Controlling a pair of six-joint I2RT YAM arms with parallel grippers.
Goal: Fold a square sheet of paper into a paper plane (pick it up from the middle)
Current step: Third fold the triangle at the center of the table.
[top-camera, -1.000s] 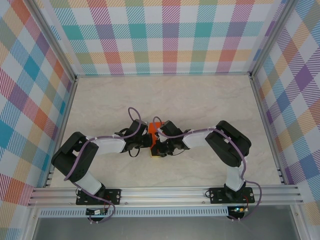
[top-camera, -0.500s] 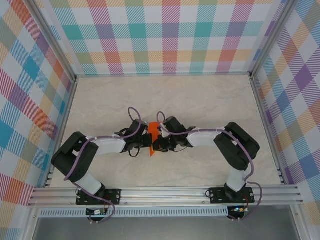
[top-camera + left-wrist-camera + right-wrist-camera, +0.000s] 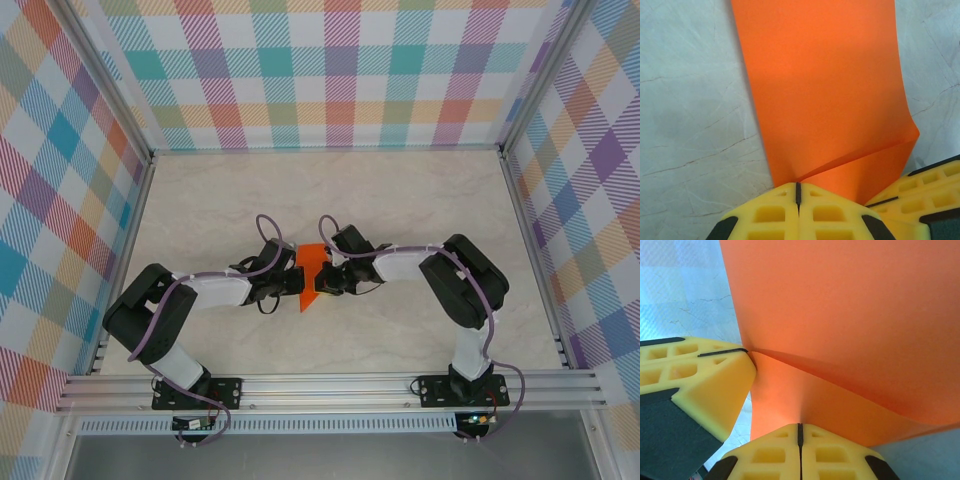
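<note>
The orange paper [image 3: 309,272] is a narrow pointed folded shape held between the two arms at the table's middle, its tip toward the near edge. My left gripper [image 3: 293,280] is shut on its left edge; in the left wrist view the paper [image 3: 820,90] rises from the closed yellow fingertips [image 3: 775,200] with a crease across it. My right gripper [image 3: 322,281] is shut on the right edge; in the right wrist view the paper [image 3: 850,315] fans out above my closed fingertips [image 3: 775,442]. The other gripper's yellow fingers [image 3: 700,380] pinch the same fold at the left.
The pale marbled tabletop [image 3: 400,200] is walled by checkered panels [image 3: 330,70] at the back and sides. An aluminium rail [image 3: 330,385] runs along the near edge with both arm bases bolted to it.
The right gripper has moved back and farther from the left one, its arm folding in. The paper has turned from a bunched shape into a narrow upright point between the grippers.
</note>
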